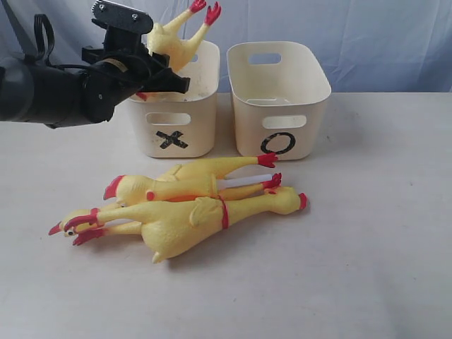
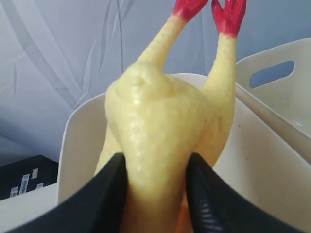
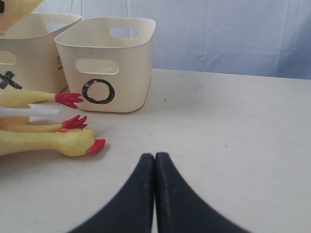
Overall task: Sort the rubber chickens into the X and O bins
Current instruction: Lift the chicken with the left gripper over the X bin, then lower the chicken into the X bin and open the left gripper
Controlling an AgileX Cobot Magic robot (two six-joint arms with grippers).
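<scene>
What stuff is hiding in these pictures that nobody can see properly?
- The held chicken: its head is behind the left claw and arm in the exterior view, and cut off by the bottom edge in the left wrist view.
- Floors of the X bin and O bin: hidden by their front walls in the exterior view.
- The table chickens: they overlap, so the count is unclear.
- The right claw: outside the exterior view.

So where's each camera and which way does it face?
Exterior: off the arms, facing table, X bin, O bin; left arm shows.
Left wrist: on left arm, facing the rubber chicken in the left gripper.
Right wrist: low over table, facing O bin; shut right gripper shows.
Shared: exterior and right wrist see the O bin.
</scene>
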